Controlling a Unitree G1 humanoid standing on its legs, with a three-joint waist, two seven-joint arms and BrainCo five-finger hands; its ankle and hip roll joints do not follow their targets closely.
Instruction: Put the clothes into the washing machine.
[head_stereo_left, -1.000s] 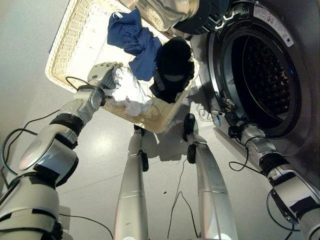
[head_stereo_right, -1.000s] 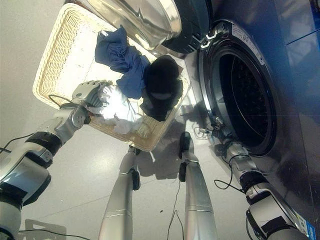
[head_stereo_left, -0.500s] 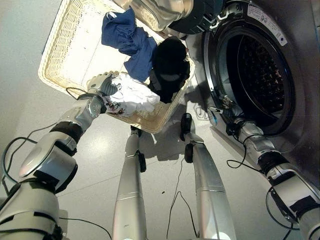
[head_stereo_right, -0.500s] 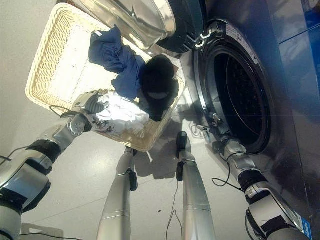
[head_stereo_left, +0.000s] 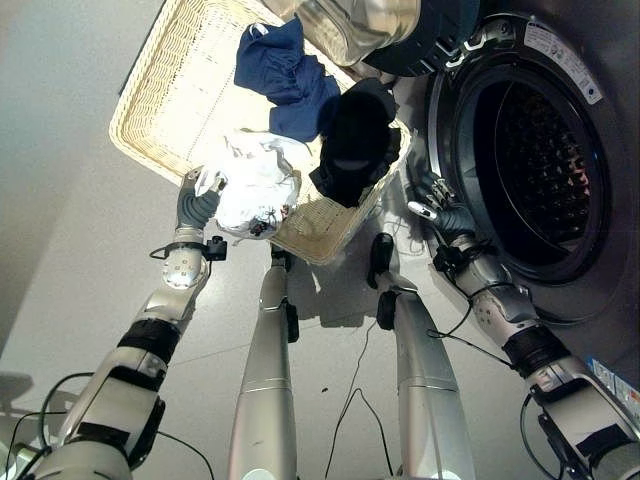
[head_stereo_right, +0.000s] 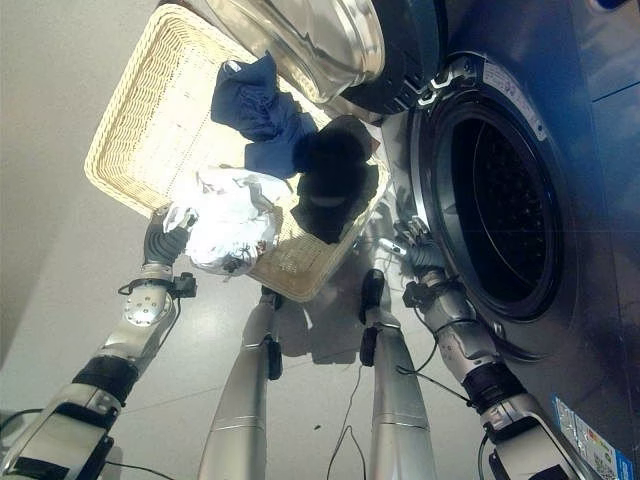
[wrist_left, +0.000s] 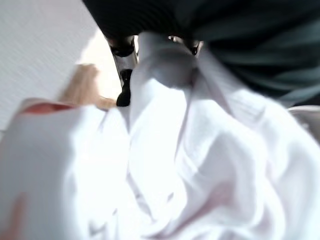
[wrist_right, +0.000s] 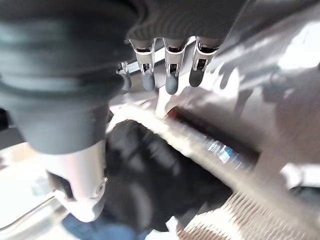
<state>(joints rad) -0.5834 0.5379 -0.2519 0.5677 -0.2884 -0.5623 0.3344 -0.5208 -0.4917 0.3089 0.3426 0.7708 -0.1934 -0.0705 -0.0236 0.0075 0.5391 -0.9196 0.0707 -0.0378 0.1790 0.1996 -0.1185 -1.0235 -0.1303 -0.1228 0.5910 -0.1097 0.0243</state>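
We are just starting. Our left robot hand (head_stereo_left: 197, 205) holds the white cloth (head_stereo_left: 255, 187) tight at the basket (head_stereo_left: 170, 95) edge. The blue cloth (head_stereo_left: 283, 74) and black cloth (head_stereo_left: 357, 140) wait inside. The washer (head_stereo_left: 540, 150) looks empty. Our right robot hand (head_stereo_left: 432, 203) hangs open by its door (head_stereo_left: 365, 25).

White garment (head_stereo_left: 255, 190), blue cloth (head_stereo_left: 285, 75), seemingly black clothing (head_stereo_left: 357, 140), cream basket (head_stereo_left: 170, 90).
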